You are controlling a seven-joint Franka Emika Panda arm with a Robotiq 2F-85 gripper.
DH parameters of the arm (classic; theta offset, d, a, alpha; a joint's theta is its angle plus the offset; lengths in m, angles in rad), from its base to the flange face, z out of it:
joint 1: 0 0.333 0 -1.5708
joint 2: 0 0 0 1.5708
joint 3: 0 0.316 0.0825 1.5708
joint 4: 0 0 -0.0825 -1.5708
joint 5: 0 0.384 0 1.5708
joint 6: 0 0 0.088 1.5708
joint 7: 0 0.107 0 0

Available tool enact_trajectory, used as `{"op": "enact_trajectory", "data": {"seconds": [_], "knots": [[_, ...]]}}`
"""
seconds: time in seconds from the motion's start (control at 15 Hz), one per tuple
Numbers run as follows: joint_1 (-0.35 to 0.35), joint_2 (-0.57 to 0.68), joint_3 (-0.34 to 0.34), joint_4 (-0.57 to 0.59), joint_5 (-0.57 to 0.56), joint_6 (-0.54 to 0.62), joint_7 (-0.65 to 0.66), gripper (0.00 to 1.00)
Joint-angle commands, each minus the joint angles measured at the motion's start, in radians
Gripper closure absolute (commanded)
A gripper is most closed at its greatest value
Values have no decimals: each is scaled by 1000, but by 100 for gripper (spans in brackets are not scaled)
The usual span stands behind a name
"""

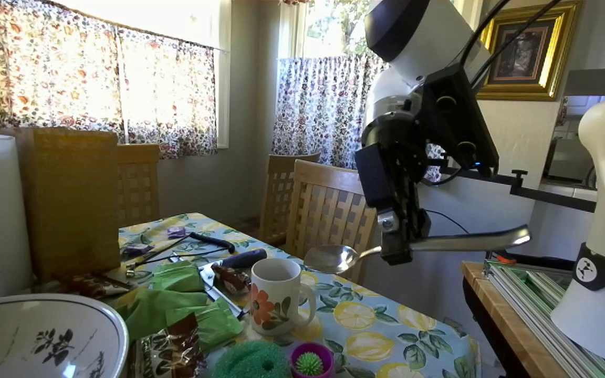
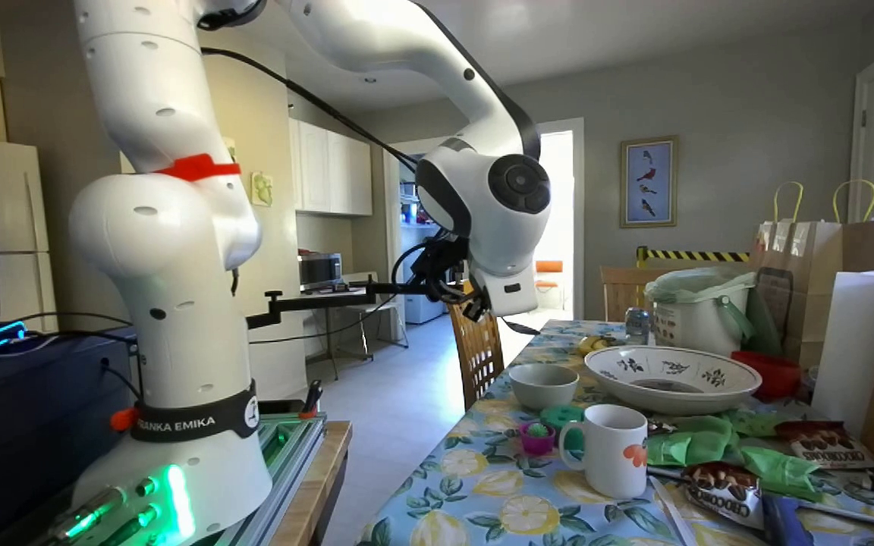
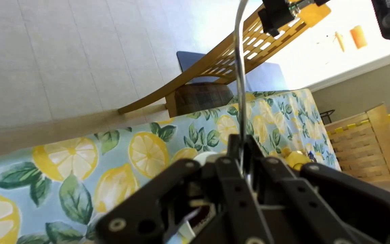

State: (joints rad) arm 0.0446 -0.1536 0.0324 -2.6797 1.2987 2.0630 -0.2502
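My gripper (image 1: 398,256) is shut on a metal spoon (image 1: 473,241) and holds it in the air above the table's edge. In an exterior view the spoon lies nearly level, its bowl toward the mug and its handle rising slightly toward the robot base. In the wrist view the spoon (image 3: 239,67) shows edge-on as a thin strip between the fingertips (image 3: 244,144). A white flowered mug (image 1: 275,302) stands upright below and beside the spoon's bowl, apart from it; the mug (image 2: 613,453) also shows in an exterior view. There, the arm mostly hides the gripper.
The table has a lemon-print cloth (image 1: 355,315). Near the mug are a pink cup (image 2: 536,441), a green scrubber (image 1: 252,359), green wrappers (image 1: 197,315) and a dark-handled tool (image 1: 244,258). A large patterned bowl (image 2: 672,373) and a grey bowl (image 2: 543,388) stand farther along. A wooden chair (image 1: 329,210) stands behind the gripper.
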Motion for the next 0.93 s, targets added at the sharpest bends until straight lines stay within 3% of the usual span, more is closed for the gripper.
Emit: {"op": "enact_trajectory", "data": {"seconds": [0.0,0.47,0.87], "knots": [[35,64,43,28,116,14,-102,98],[100,175,130,115,268,105,-182,98],[108,344,123,238,271,107,-185,98]]}}
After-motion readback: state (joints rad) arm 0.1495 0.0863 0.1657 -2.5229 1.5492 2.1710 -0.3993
